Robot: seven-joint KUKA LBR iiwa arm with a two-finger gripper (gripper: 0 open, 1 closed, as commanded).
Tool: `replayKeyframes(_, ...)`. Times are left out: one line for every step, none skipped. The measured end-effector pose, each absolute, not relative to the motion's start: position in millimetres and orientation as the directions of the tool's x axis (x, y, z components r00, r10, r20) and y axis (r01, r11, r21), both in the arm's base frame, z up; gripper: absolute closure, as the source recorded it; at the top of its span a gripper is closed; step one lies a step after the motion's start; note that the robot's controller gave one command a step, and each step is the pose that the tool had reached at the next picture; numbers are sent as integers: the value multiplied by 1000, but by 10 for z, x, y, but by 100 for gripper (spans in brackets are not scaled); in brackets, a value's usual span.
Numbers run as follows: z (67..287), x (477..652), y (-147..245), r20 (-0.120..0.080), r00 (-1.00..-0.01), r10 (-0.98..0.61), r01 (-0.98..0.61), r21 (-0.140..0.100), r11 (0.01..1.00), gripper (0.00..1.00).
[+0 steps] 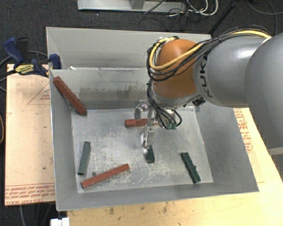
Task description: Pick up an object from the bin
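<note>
Hanging tool [146,128], short reddish-brown bar [131,123] just beside

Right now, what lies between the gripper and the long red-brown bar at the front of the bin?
Nothing: in the camera view, only bare bin floor separates the gripper from the long red-brown bar.

The bin floor [108,135] lies open mid-left (a red bar [69,95] leans farther left).
</note>
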State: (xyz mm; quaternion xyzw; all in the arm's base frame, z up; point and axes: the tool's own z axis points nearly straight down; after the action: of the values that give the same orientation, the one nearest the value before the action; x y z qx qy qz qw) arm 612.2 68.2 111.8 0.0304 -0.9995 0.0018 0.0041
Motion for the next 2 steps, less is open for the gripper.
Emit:
replayKeyframes(713,6478,314,-2,-997,81,81,3,997,0)
replayKeyframes(722,6484,317,-6,-997,82,82,3,997,100)
